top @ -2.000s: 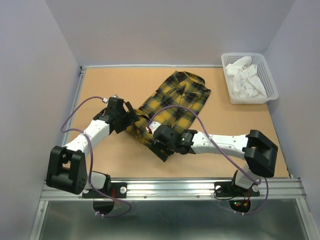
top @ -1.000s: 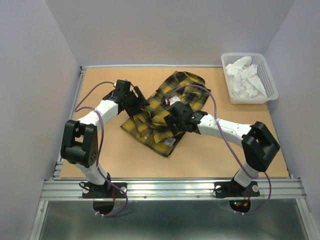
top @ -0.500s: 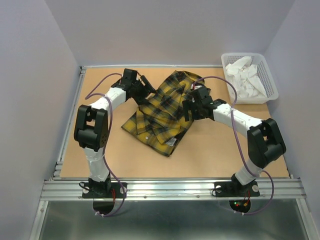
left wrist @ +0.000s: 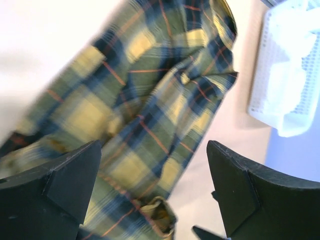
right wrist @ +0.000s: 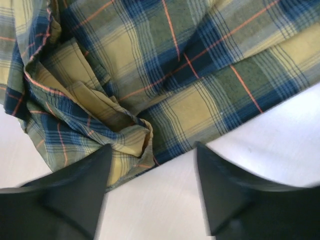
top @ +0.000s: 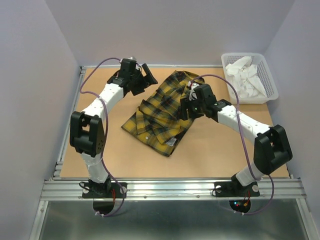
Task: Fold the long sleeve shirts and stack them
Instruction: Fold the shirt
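One long sleeve shirt [top: 162,112], yellow and dark plaid, lies partly folded and rumpled in the middle of the table, running from near left to far right. My left gripper [top: 146,79] hovers at its far left edge, open, with only blurred plaid cloth [left wrist: 150,100] below the jaws [left wrist: 152,150]. My right gripper [top: 186,107] hangs open over the shirt's right edge. In the right wrist view a bunched fold of the shirt [right wrist: 135,135] and bare table lie under the gripper [right wrist: 152,147]. Neither gripper holds anything.
A white mesh basket [top: 272,82] with crumpled white cloth stands at the far right corner, also seen as the basket [left wrist: 287,65] in the left wrist view. Grey walls enclose the tan tabletop [top: 225,150]. A metal rail [top: 170,187] runs along the near edge.
Both arms have swung from the shirt's near end to its far half, leaving the near part spread flat. The left jaws have stayed about as wide open; the right jaws have narrowed a little.
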`<act>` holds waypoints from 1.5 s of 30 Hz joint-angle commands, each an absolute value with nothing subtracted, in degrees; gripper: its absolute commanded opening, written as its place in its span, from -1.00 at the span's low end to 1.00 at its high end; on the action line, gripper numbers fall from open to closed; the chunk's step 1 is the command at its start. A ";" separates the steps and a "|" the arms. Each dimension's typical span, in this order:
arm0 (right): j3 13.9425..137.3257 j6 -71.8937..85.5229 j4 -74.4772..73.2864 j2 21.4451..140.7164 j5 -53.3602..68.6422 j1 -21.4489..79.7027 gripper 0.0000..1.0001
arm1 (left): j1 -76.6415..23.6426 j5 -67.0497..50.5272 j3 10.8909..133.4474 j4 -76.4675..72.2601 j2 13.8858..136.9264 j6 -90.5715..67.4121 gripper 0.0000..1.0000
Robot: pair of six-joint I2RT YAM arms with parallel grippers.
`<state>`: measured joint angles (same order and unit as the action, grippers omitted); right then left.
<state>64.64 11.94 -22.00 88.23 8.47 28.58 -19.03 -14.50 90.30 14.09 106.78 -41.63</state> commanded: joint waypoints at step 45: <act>48.35 31.01 0.18 81.48 7.51 24.87 -0.95 | -16.96 -0.44 47.90 16.17 67.68 -29.35 0.96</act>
